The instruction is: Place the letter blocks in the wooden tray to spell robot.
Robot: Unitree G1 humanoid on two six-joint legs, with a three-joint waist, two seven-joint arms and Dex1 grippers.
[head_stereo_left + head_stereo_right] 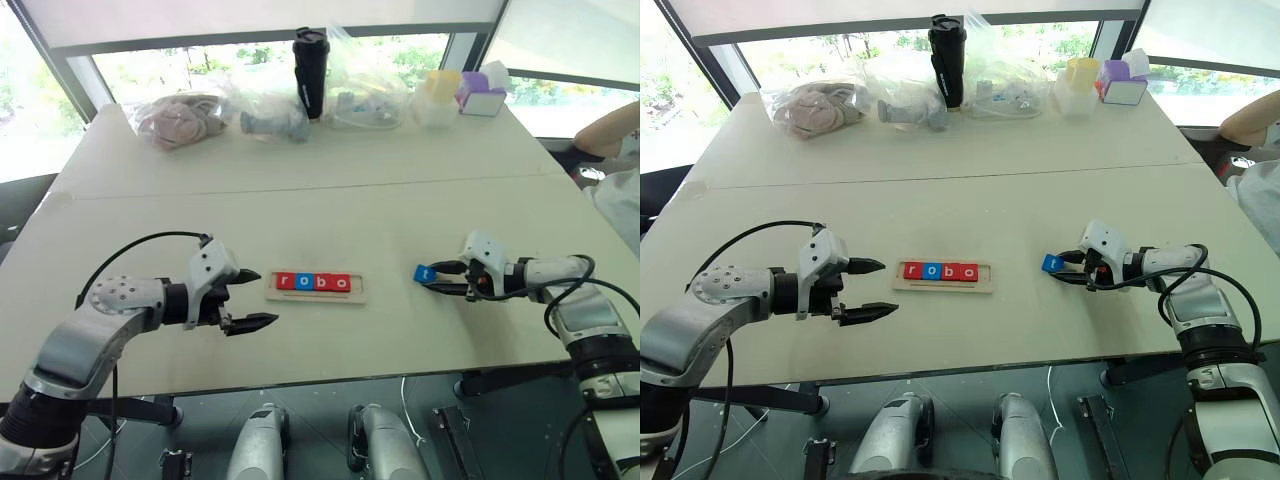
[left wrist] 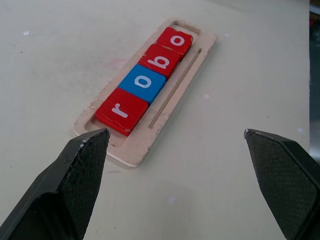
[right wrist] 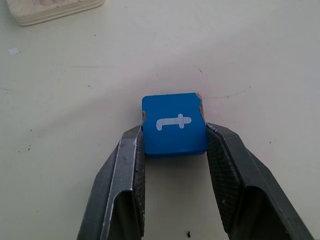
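Observation:
The wooden tray (image 1: 316,287) lies at the table's middle front, holding four letter blocks that read r, o, b, o: red r (image 2: 119,111), blue o (image 2: 143,82), red b (image 2: 160,60) and red o (image 2: 175,41). The tray's right end slot is bare. To the right of the tray, the blue t block (image 3: 173,125) rests on the table with my right gripper (image 1: 438,278) shut on its two sides. My left gripper (image 1: 256,298) hovers open just left of the tray, nothing between its fingers.
At the table's far edge stand clear bags of items (image 1: 180,118), a black bottle (image 1: 311,70) and small yellow and purple containers (image 1: 470,93). A person's arm (image 1: 612,130) shows at the right edge. A seam crosses the table (image 1: 320,210) behind the tray.

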